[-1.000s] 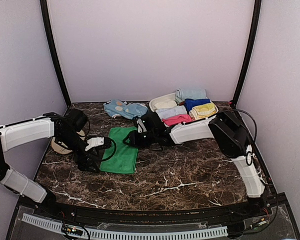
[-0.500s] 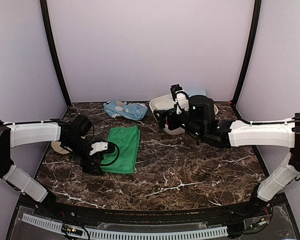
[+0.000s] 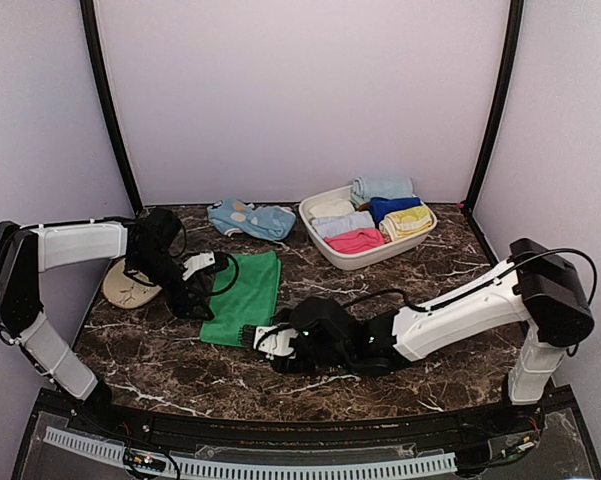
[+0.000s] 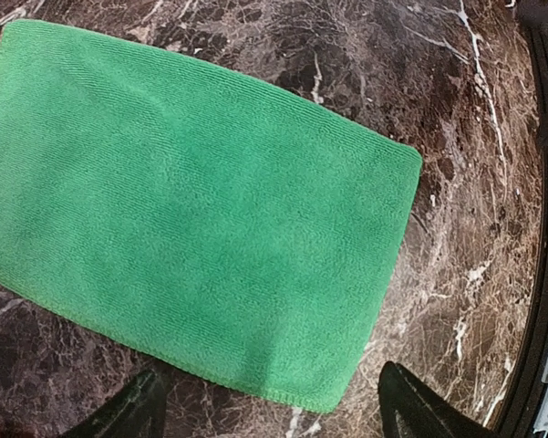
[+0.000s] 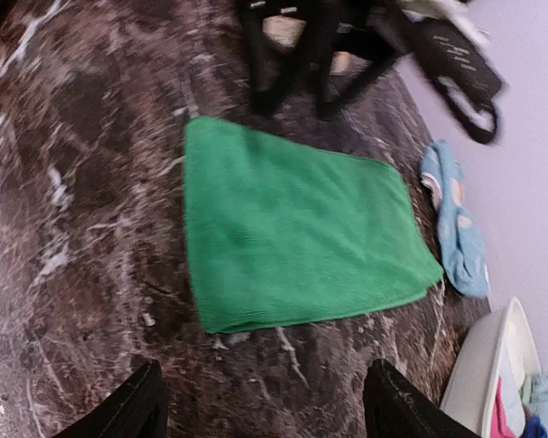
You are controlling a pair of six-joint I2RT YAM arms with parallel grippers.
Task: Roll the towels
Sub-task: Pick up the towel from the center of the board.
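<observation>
Left gripper (image 4: 274,415) fingers spread wide, nothing held, at the left edge of the green towel (image 3: 248,295). Right gripper (image 5: 260,411) also spread and empty, by the towel's near end. Towel lay flat, unrolled, left of center on the dark marble table (image 3: 410,370). Pale lilac walls (image 3: 300,90) all round. Far side: blue spotted cloth (image 3: 250,217), white tub (image 3: 332,252) of rolled cloths (image 3: 358,240). Left arm (image 3: 75,245) partly covered a tan disc (image 3: 125,292).

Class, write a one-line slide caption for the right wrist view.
Open right gripper poised just short of the flat green towel on the dark marble table.
</observation>
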